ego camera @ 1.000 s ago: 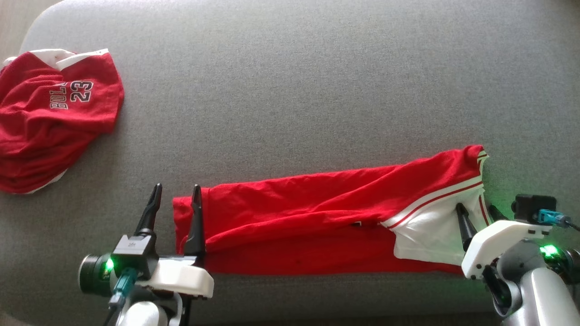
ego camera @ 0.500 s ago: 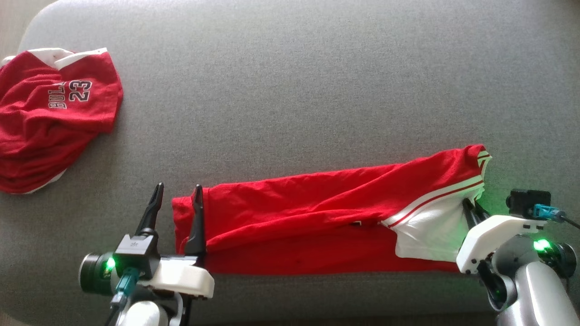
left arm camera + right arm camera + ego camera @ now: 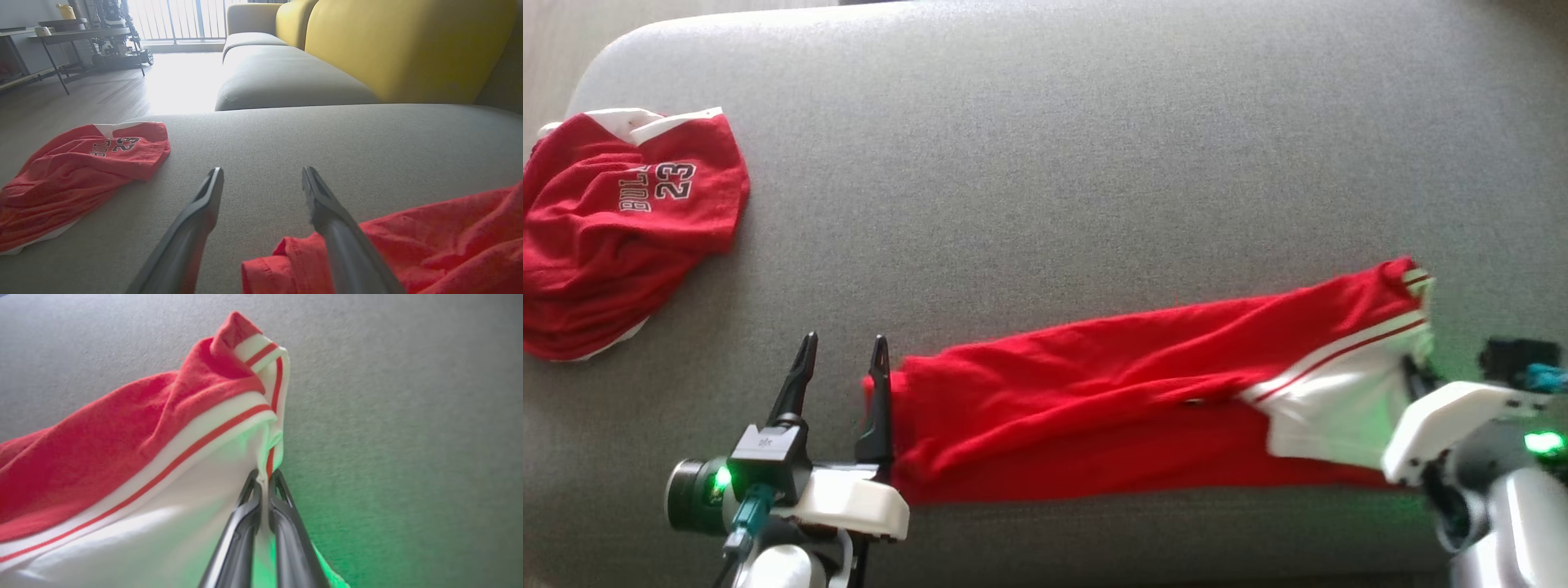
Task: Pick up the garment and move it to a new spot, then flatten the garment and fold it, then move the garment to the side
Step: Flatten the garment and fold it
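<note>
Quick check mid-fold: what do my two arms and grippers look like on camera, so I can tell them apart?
The left gripper has two long, tapering dark fingers on a white housing, with a green light and a teal connector trailing a cable. The right gripper has the same dark fingers and white housing, on a silver-grey forearm.

A crumpled red jersey [image 3: 621, 237] lies on the grey cushion [image 3: 1045, 163], near a yellow backrest [image 3: 400, 45]
</note>
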